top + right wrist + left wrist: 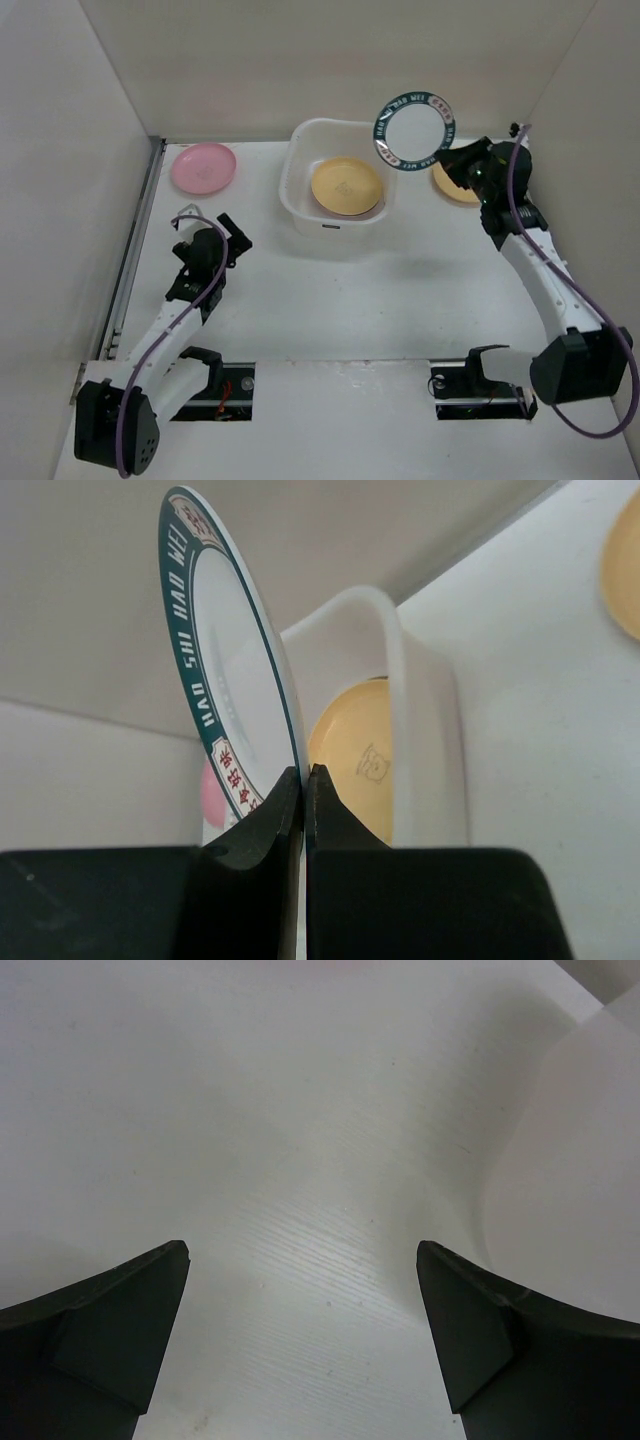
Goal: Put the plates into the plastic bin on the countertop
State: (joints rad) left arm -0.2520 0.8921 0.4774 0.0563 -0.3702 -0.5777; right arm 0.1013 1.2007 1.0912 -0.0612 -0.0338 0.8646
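The right gripper (303,772) pinches the green-rimmed plate (414,130) by its rim, its fingers pressed together on either face. The plate is in the air, tipped up on edge. In the top view it overlaps the 2 o'clock corner of the bin (330,228). Its white centre faces the top camera, and red and white lettering runs round the green band.

Inside the bin a yellow plate (346,187) lies flat on the bottom. A second yellow plate (452,192) lies on the countertop (350,300) at the bin's 3 o'clock, just beside it and partly hidden under the right gripper. A pink plate (204,167) sits at the bin's 9 o'clock, well apart from it and near the left wall (70,150).

The left gripper (300,1290) is at 8 o'clock from the bin. Its fingers are spread wide and hold nothing, and bare countertop shows between them in the left wrist view.
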